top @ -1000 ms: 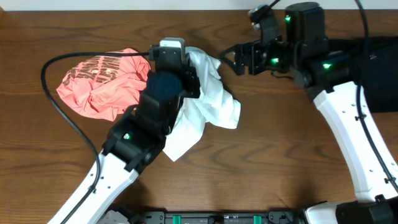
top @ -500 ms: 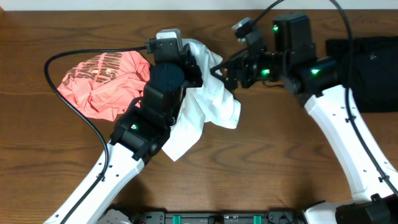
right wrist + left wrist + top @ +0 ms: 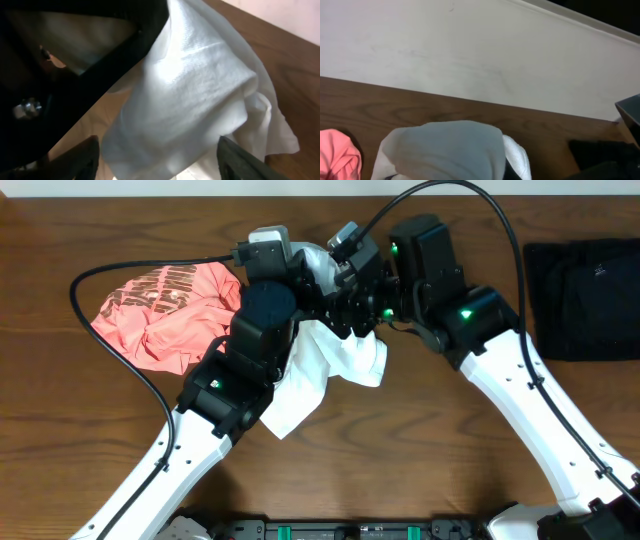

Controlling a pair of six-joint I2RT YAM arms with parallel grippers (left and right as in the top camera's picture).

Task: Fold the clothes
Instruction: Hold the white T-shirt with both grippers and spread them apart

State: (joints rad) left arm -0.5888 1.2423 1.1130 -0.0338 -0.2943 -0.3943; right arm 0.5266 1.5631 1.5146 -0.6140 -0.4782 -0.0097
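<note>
Little of the folding is done. The crumpled white cotton garment (image 3: pixel 325 370) is held up above the counter with no crease laid in it. To its left the coral-pink printed T-shirt (image 3: pixel 160 310) is bunched up, touching it or nearly so. Well apart to the right of the white garment, a black garment (image 3: pixel 580 300) lies flat and squared on the brown wooden counter (image 3: pixel 450 450). It is judged to be already folded, which leaves two pieces to do.

The white garment's top edge is being worked from both sides. The left pincer (image 3: pixel 283 268) is buried there. A hump of white cloth fills the bottom of the left wrist view and the fingers are covered, but the garment hangs from them. The right pincer (image 3: pixel 165 157) is spread wide, with one dark fingertip (image 3: pixel 90 150) seen either side of a raised fold of the white garment and nothing gripped yet.

Against a second ago, the right arm has been swung in from well to the right of the white garment and is now at its top edge, close against the left wrist. The left arm has barely been shifted, and none of the three garments has been moved.
</note>
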